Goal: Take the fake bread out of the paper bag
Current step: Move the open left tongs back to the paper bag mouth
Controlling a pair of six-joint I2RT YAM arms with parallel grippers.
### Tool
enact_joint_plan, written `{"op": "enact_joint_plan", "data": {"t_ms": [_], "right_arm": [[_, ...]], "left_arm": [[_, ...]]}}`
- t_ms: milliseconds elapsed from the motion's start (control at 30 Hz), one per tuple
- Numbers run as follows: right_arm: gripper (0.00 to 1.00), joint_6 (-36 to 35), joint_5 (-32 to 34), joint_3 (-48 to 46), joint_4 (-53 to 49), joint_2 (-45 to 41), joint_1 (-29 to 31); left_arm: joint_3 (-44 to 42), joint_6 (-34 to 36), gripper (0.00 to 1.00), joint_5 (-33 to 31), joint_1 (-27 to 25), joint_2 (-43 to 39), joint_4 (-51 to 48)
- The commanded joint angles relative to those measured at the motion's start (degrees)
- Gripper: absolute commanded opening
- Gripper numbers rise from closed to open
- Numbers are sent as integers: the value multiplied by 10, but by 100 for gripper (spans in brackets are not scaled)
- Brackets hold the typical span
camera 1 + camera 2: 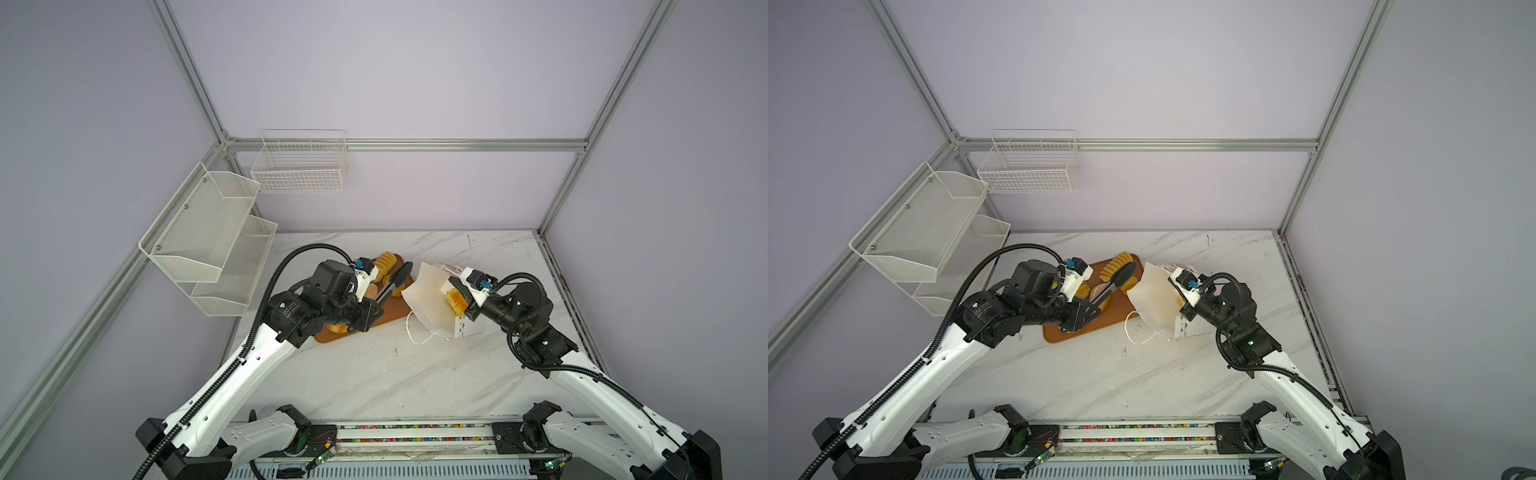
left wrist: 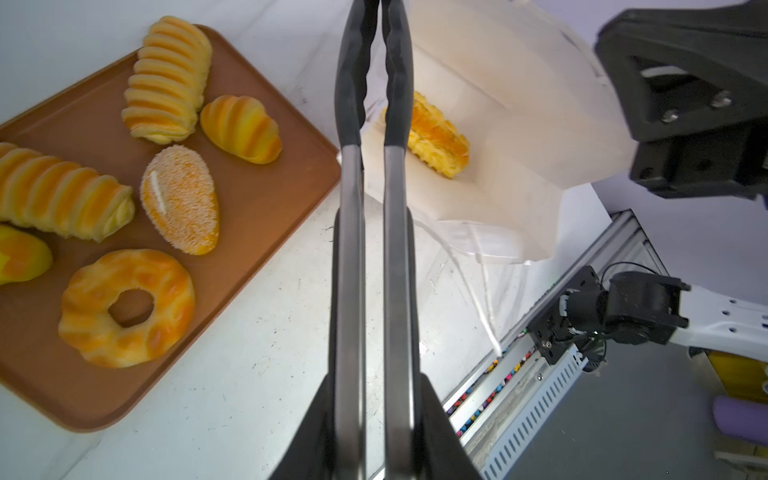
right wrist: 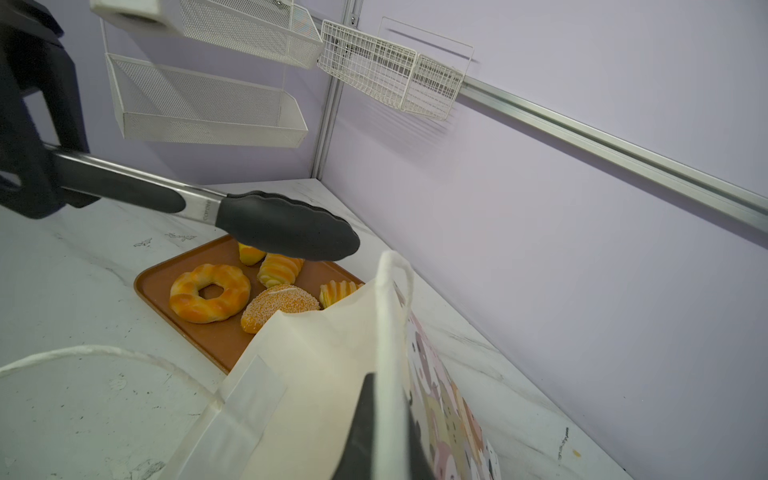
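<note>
One fake bread [image 2: 438, 141] lies inside the paper bag [image 2: 519, 104]; six rest on the tray [image 2: 270, 199]. Your left gripper [image 2: 373, 266] clenches tongs [image 2: 351, 187] (tips together); your right gripper [image 1: 462, 296] pinches the bag's wall.

You can pass freely over the bare tabletop [image 1: 374, 374] nearer the arm bases, but the tray [image 1: 386, 318] lies just beside the paper bag [image 1: 428, 299], the closed tongs [image 1: 397, 276] hang over the tray's edge at the bag's mouth, and the right gripper [image 3: 380, 386] pinches one wall.
</note>
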Motion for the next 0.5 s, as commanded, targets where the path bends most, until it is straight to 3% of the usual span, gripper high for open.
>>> {"op": "enact_joint_plan", "data": {"t_ms": [0, 200, 467], "right_arm": [[0, -12, -4, 7, 3, -13, -2], [0, -16, -4, 2, 0, -32, -2], [0, -32, -55, -5, -16, -50, -2]], "left_arm": [[40, 24, 25, -4, -49, -4, 64], [23, 22, 25, -25, -111, 34, 78], [2, -1, 25, -42, -160, 90, 107]]}}
